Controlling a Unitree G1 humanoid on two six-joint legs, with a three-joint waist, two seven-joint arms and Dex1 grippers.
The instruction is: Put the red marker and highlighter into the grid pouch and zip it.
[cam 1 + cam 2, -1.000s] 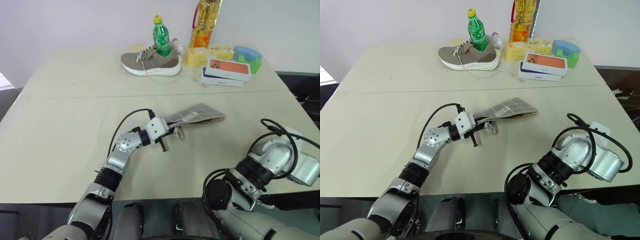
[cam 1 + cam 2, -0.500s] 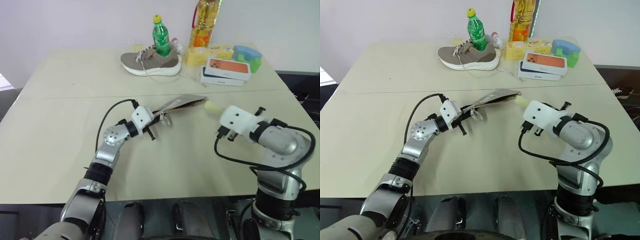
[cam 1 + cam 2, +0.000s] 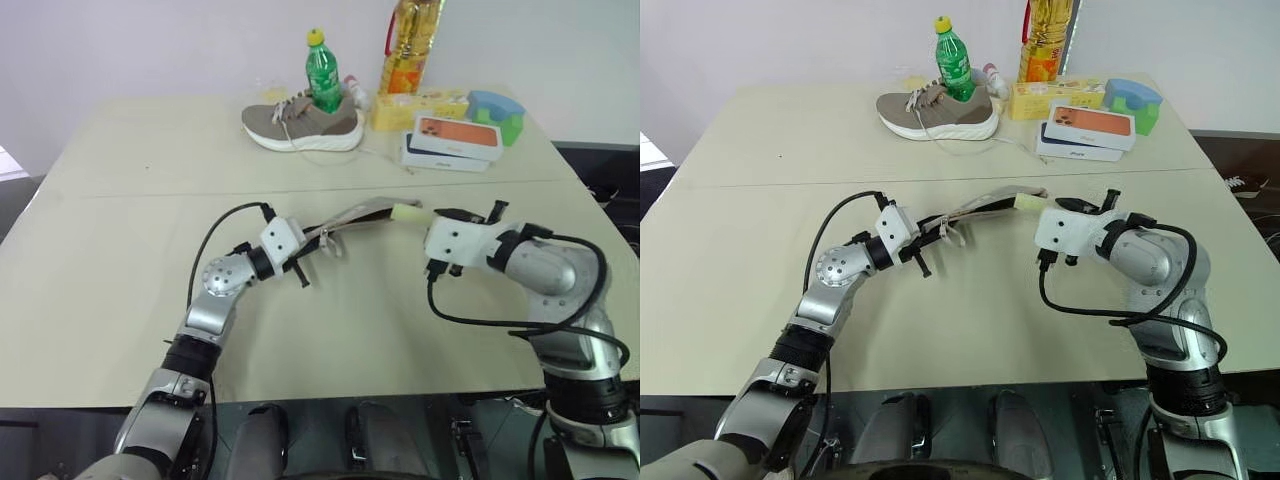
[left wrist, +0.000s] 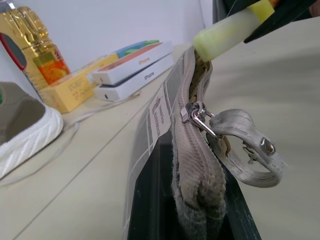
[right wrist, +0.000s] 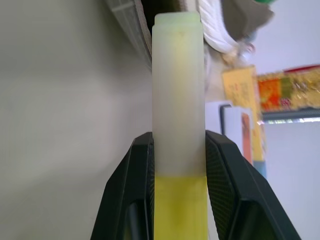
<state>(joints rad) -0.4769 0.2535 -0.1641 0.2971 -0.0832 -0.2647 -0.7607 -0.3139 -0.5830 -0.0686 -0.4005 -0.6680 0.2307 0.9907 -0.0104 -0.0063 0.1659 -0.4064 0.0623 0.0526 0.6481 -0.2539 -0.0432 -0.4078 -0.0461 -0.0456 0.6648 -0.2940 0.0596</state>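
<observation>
Right gripper (image 5: 178, 165) clamped the highlighter (image 5: 178, 90), cap-first and level, its tip at the open end of the grid pouch (image 3: 352, 214), which the shut left gripper (image 3: 300, 250) held raised.

Shoe (image 3: 302, 126), green bottle (image 3: 322, 75), oil bottle (image 3: 410, 45), phone boxes (image 3: 452, 143).

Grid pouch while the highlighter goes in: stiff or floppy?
Probably floppy, though the grid pouch stands out nearly straight from the left gripper to its free end. The highlighter pressing at its mouth may push the soft fabric away rather than open it. Looks light.
</observation>
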